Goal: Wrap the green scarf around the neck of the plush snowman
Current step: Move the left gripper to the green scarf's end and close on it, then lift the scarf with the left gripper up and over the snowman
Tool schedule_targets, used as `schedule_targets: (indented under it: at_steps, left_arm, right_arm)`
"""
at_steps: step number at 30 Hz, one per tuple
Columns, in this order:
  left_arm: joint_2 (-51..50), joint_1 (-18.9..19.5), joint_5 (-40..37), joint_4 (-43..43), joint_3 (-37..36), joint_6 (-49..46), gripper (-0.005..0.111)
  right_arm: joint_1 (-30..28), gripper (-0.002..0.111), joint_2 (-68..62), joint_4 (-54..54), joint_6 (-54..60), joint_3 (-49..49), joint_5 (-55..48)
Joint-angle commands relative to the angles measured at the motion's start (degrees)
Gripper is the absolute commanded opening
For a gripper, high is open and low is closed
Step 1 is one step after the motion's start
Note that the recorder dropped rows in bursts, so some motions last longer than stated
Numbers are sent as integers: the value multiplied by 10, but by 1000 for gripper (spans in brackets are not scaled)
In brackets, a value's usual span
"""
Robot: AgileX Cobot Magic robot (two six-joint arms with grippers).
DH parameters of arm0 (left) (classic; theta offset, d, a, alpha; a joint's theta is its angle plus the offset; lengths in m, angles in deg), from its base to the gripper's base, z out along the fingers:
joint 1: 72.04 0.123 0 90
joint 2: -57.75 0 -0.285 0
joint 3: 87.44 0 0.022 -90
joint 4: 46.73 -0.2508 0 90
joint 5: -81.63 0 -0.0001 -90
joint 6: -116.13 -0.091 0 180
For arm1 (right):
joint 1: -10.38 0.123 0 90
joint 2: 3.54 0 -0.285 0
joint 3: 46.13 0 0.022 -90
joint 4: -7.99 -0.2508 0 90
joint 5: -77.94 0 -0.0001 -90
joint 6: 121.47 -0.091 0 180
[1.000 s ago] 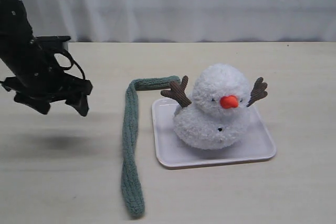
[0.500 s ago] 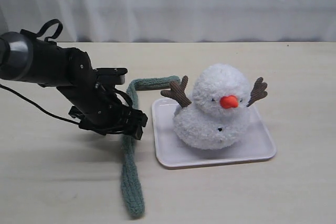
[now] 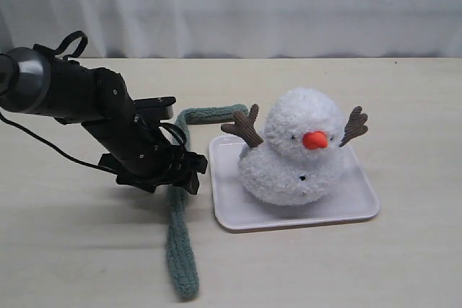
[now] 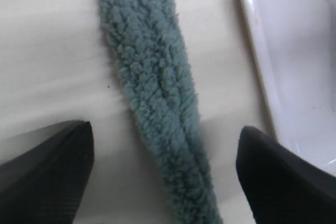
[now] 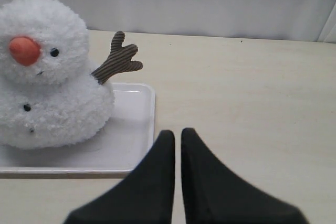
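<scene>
The green scarf lies flat on the table as a long strip left of the tray, its far end curling toward the plush snowman. The snowman sits upright on a white tray, its neck bare. My left gripper is down at the table over the scarf's middle. In the left wrist view the gripper is open, one finger on each side of the scarf with table showing in both gaps. My right gripper is shut and empty, held up well above the table, away from the tray.
The tray's edge runs close beside the left gripper's finger on that side. A white curtain hangs behind the table's far edge. A black cable loops off the left arm.
The left arm swung in from the far left and came down over the scarf's middle, then sank slightly lower. Scarf, snowman and tray have not moved.
</scene>
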State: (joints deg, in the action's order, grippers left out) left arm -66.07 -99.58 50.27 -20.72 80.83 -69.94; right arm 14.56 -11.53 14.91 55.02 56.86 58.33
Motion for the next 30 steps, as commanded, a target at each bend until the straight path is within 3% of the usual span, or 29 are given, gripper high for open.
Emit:
schedule_targets:
  at_steps: [1, 10, 12, 19, 23, 30]
  left_arm:
    - [-18, -2, -26, 7, -1, 3, 71]
    - [-45, -2, -29, 2, -1, 3, 69]
    - [-45, -2, -34, -9, -1, 3, 63]
    - [-45, -2, -38, -30, -1, -3, 19]
    - [-45, -2, -34, -30, -1, -10, 1]
    - [-45, -2, -31, -28, -1, -12, 0]
  right_arm:
    - [-2, 4, 2, 0, 5, -2, 0]
    - [-2, 4, 2, 0, 5, -2, 0]
    - [-2, 4, 2, 0, 5, -2, 0]
    - [-2, 4, 2, 0, 5, -2, 0]
    - [-2, 4, 2, 0, 5, -2, 0]
    - [-2, 4, 2, 0, 5, -2, 0]
